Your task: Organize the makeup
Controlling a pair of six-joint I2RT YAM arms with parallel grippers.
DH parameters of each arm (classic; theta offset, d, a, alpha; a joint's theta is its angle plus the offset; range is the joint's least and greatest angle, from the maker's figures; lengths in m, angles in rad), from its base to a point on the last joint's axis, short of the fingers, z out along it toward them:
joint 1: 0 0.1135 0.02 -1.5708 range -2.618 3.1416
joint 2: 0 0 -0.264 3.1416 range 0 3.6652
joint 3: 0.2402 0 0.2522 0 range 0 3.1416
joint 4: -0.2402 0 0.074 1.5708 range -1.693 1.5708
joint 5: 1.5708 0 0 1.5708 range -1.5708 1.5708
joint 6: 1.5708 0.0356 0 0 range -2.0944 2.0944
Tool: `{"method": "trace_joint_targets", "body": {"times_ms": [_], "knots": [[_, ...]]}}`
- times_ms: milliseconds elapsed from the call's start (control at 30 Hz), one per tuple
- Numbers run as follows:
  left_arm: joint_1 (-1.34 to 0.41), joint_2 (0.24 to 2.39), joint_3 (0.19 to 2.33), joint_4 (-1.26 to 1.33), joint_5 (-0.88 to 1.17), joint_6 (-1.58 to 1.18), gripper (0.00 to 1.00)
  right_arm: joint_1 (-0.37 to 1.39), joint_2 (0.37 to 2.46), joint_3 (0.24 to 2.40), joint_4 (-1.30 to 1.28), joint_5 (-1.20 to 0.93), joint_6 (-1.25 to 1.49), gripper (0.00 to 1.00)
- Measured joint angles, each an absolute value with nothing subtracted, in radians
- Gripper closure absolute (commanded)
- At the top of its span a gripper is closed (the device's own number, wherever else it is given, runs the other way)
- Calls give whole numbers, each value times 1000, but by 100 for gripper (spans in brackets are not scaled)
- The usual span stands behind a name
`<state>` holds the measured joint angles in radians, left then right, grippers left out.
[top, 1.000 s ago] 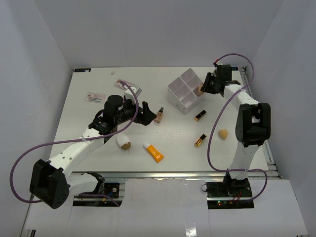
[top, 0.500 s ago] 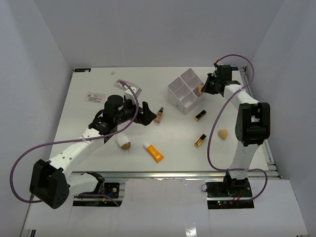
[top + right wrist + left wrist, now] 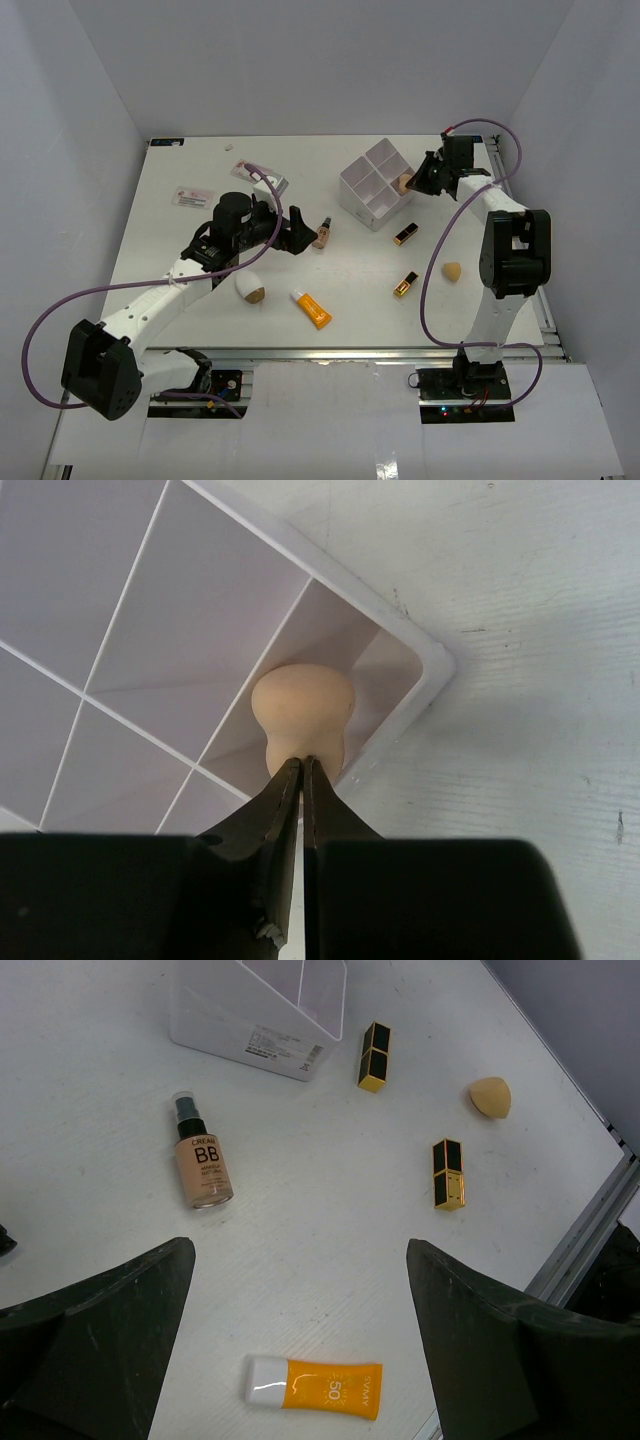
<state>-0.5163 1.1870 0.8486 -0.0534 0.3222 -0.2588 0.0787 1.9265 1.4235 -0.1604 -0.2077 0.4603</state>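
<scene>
My right gripper (image 3: 412, 182) is shut and empty, its fingertips at a tan sponge (image 3: 403, 183) in the right corner compartment of the white box (image 3: 372, 185). My left gripper (image 3: 300, 228) is open and empty (image 3: 300, 1255), just left of the beige dark-capped bottle (image 3: 321, 234), which also shows in the left wrist view (image 3: 200, 1155). On the table lie two black-and-gold lipsticks (image 3: 405, 234) (image 3: 405, 284), a second tan sponge (image 3: 452, 271), a white-and-tan sponge (image 3: 250, 288) and the orange tube (image 3: 311, 308), seen too from the left wrist (image 3: 315, 1387).
A printed card (image 3: 195, 197) and a small clear packet (image 3: 268, 180) lie at the back left. The metal rail (image 3: 585, 1250) marks the table's near edge. Purple cables loop from both arms. White walls enclose the table.
The right wrist has shifted slightly, still at the tan sponge in the box's right corner. The left arm has barely moved.
</scene>
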Motion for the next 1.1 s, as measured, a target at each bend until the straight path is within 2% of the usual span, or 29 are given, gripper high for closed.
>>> {"method": "trace_joint_targets", "body": {"times_ms": [267,733,1100], "knots": [[-516,1191,849,-60,322,-256,2,73,1885,1377,-124,-200,545,87],[-516,1191,849,-60,322,-252,2,72,1886,1376,-101,-152,637,91],[-516,1192,849,-60,322,-251,2,72,1917,1376,-91,-107,670,88]]}}
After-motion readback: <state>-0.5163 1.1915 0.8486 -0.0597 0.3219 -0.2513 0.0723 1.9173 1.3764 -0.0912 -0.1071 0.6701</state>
